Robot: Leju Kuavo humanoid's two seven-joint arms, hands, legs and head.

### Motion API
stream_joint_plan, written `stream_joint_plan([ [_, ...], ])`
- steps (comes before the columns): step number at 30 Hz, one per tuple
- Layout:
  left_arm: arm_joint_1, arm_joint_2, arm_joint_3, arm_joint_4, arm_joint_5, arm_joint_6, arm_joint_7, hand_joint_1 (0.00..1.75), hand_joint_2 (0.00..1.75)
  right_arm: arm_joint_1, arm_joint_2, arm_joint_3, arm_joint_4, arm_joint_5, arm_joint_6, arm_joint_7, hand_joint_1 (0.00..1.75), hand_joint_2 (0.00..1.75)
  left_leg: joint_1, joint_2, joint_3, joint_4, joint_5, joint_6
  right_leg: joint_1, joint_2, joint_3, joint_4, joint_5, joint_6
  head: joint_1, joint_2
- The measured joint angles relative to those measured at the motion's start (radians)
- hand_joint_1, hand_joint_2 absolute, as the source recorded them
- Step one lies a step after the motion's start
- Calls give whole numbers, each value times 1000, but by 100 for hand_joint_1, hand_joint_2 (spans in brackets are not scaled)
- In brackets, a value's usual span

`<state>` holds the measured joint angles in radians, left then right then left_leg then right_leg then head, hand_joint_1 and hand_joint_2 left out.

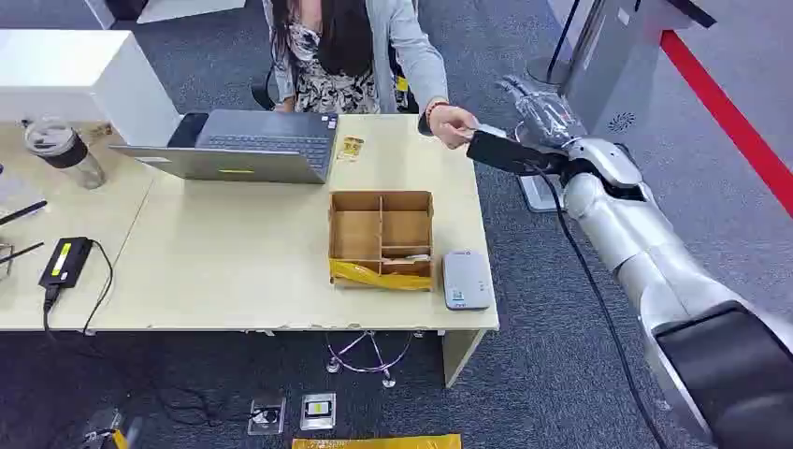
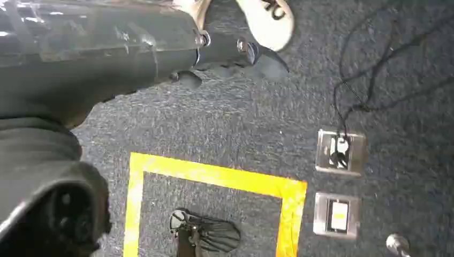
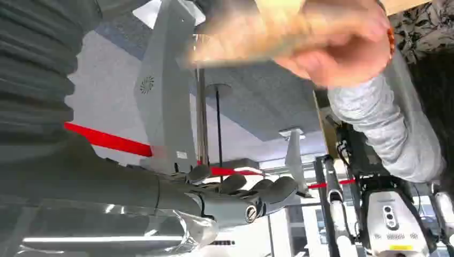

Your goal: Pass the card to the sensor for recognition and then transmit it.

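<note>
My right hand [image 1: 538,110] reaches past the desk's far right corner with its fingers spread and nothing in them. In the right wrist view the right hand [image 3: 243,201] is loosely curved and empty. A person's hand [image 1: 453,125] hovers just left of my wrist, and the person's hand [image 3: 332,53] pinches a blurred tan card [image 3: 241,45] apart from my fingers. The grey-white sensor [image 1: 467,279] lies flat near the desk's front right corner. My left hand [image 2: 230,53] hangs over the carpet and holds nothing.
A compartmented cardboard box [image 1: 381,234] with a yellow bag stands left of the sensor. An open laptop [image 1: 243,145], a small yellow item [image 1: 351,147], a cup [image 1: 61,150] and a black device [image 1: 64,260] are on the desk [image 1: 234,281]. A grey post [image 1: 608,56] stands behind my right hand.
</note>
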<state>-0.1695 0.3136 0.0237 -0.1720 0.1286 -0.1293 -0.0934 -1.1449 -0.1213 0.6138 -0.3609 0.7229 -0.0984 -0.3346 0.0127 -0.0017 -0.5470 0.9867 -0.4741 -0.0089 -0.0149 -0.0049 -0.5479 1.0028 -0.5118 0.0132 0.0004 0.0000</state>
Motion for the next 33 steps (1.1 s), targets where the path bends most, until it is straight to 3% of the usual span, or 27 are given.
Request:
stream_joint_plan([
  [11,-10,-4,7,0,3,-1,23,0,0,0,0,0,0,2,-8,6,2,175,0,0,0,0,0,0,0,0,0,0,0,0,0,0],
  [12,-10,-4,8,0,3,0,23,0,0,0,0,0,0,2,-9,7,162,175,0,0,0,0,0,0,0,0,0,0,0,0,0,0],
  [13,-10,-4,8,0,3,8,23,0,0,0,0,0,0,-3,-11,11,175,175,0,0,0,0,0,0,0,0,0,0,0,0,0,0],
  [33,-9,-13,16,0,-1,26,23,0,0,1,0,-6,0,-42,-24,-5,175,175,0,0,0,0,0,0,0,0,0,0,0,0,0,0],
])
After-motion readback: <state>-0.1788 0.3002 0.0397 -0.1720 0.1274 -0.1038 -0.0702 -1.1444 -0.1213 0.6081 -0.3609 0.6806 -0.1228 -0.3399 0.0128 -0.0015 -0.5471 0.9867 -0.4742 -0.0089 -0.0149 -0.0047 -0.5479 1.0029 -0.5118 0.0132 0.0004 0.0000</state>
